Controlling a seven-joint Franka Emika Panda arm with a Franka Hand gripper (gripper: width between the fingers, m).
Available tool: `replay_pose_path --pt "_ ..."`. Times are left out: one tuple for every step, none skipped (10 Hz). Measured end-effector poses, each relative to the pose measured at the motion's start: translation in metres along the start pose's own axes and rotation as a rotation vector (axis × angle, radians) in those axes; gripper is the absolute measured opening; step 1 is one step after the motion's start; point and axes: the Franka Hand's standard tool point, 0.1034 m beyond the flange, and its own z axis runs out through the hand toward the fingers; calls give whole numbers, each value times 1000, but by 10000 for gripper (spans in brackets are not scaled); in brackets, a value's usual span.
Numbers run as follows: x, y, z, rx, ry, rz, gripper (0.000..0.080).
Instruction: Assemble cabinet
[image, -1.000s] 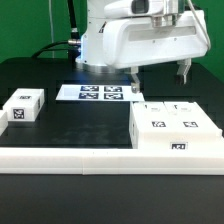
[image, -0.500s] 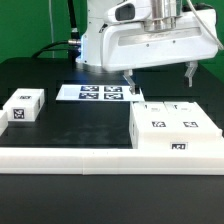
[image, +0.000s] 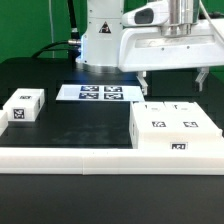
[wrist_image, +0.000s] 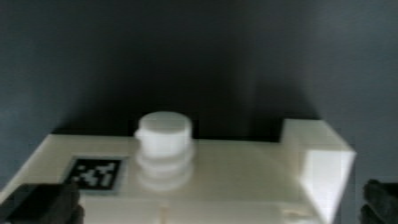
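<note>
The cabinet (image: 175, 128) is a white boxy body with black-and-white tags, lying on the black table at the exterior view's right. My gripper (image: 174, 82) hangs open and empty just above its far edge, one finger (image: 145, 82) on each side. In the wrist view the cabinet (wrist_image: 231, 170) fills the lower half, with a tag (wrist_image: 93, 172), a short white round peg (wrist_image: 164, 138) and a raised corner wall (wrist_image: 320, 150). The gripper (wrist_image: 214, 205) straddles it, and its dark fingertips (wrist_image: 45, 205) show at both lower corners.
A small white tagged block (image: 22, 105) sits at the exterior view's left. The marker board (image: 98, 92) lies flat in front of the robot base (image: 100, 40). A long low white border rail (image: 70, 155) runs along the front edge.
My gripper has moved toward the exterior view's right and slightly down, now centred over the cabinet. The cabinet and the small block have not moved.
</note>
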Motion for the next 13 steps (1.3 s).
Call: replay_pose_path --pt "0 -2 -1 1 -5 -3 797" --pt "0 -3 -1 2 -4 -3 797" --pt "0 -2 -1 3 -5 -1 797" --pt "0 -3 0 3 -5 -2 797" --pt "-3 -1 2 2 -10 2 797" --pt "-12 6 12 -5 -33 13 797" --pt "-17 8 20 -7 -38 26 797" --pt "-20 7 24 -9 -47 26 797" --pt "-21 7 26 -11 -49 22 797" --pt "-21 7 25 -10 -49 17 797" --pt "-21 7 25 -10 -49 16 797" --pt "-21 6 25 -10 -49 15 797" --pt "-21 6 25 -10 -49 14 797"
